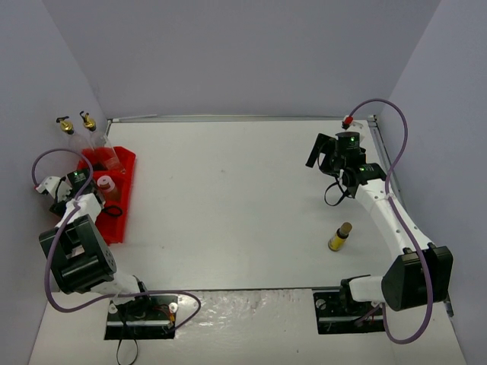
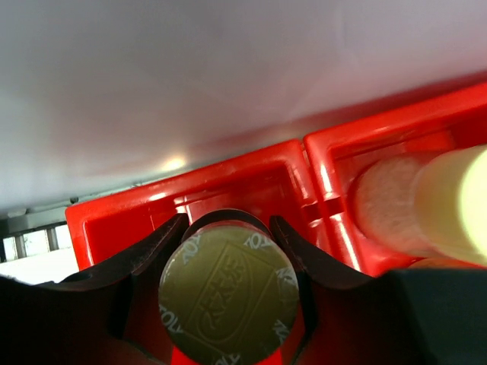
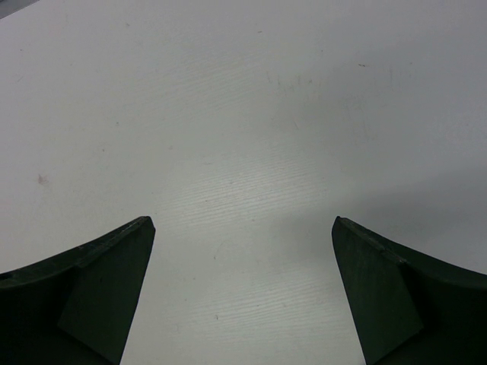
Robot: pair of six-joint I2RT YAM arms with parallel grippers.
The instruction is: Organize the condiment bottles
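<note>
A red tray (image 1: pixel 128 163) sits at the table's left edge. Two tall clear bottles with gold spouts (image 1: pixel 67 125) (image 1: pixel 88 120) stand at its far end, and a squat pink-capped bottle (image 1: pixel 105 185) stands in its middle. My left gripper (image 1: pixel 90 199) is over the tray. In the left wrist view it (image 2: pixel 227 222) is shut on a slim bottle's brown cap (image 2: pixel 228 293) inside a tray compartment (image 2: pixel 228 163). The squat bottle stands in the neighbouring compartment. Another slim yellow brown-capped bottle (image 1: pixel 339 236) stands on the table at the right. My right gripper (image 1: pixel 326 154) (image 3: pixel 243 224) is open and empty, above bare table.
Grey walls close in the table at the back and both sides. The left wall runs right behind the tray (image 2: pixel 228 76). A purple cable (image 1: pixel 396 144) loops off the right arm near the back right corner.
</note>
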